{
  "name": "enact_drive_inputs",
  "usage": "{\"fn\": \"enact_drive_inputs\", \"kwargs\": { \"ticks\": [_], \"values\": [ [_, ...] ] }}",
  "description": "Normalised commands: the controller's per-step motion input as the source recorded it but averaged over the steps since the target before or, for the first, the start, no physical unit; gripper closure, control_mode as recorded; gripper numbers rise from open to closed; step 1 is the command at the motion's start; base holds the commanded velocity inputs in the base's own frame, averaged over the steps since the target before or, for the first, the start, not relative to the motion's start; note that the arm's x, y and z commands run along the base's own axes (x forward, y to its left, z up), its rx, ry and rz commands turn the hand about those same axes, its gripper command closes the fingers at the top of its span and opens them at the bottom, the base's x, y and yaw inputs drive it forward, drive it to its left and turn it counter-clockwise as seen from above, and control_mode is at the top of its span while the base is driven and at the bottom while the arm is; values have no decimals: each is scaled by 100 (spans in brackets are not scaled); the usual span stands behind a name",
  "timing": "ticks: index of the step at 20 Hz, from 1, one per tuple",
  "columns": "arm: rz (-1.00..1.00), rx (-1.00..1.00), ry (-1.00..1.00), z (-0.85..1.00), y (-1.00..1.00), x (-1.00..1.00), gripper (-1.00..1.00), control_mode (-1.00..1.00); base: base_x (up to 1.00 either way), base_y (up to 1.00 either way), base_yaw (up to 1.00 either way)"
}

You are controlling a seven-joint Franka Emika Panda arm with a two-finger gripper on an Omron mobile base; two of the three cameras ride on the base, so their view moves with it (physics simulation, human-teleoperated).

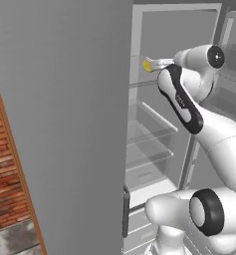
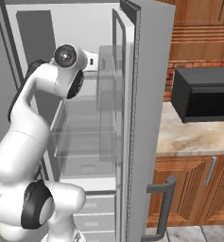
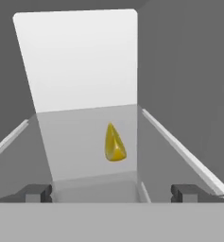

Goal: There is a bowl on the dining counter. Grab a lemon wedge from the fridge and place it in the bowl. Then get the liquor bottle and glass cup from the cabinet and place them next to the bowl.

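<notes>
On the upper glass shelf (image 3: 90, 142) of the open fridge (image 1: 179, 30), the lemon wedge (image 3: 114, 143) is lying by itself, a small yellow piece pointing up toward the white back wall. From the left base view the same wedge (image 1: 147, 65) is showing further back on the shelf, just ahead of the hand.

The gripper (image 3: 112, 193) is facing the wedge with its jaws standing fully apart; both dark fingertips (image 3: 37, 193) are rising at the bottom of the hand view, one on each side of the wedge, and nothing is sitting between them. The wedge is lying beyond the tips, near but apart from them, so no contact is being made.

The white arm (image 1: 181, 99) is reaching up from the base into the fridge compartment, bent at the elbow. The fridge door (image 2: 132, 118) is standing open to the right, with clear door bins visible through it. Beyond the door, a black microwave (image 2: 203, 94) is resting on a stone counter (image 2: 189, 137) above wooden cabinets (image 2: 193, 189).

Judged progress: the task is at its first stage. The fridge is open and the approach is being lined up, but the wedge is not yet grasped. Carrying it to the bowl, then fetching the liquor bottle and glass cup, are all remaining.
</notes>
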Motion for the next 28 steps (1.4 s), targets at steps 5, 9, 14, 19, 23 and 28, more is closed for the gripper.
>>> {"fn": "enact_drive_inputs", "kwargs": {
  "ticks": [5,9,14,19,23,28],
  "values": [
    [0,0,5,0,-9,32,-100,-100,0,0,0],
    [0,0,5,-2,0,36,-100,-100,0,0,0],
    [0,-1,6,-13,2,37,-100,-100,0,0,0],
    [1,-1,5,-16,3,35,-100,-100,0,0,0],
    [0,-1,6,-17,8,33,-100,-100,0,0,0],
    [1,-3,5,-21,17,27,-100,-100,0,0,0]
  ]
}}
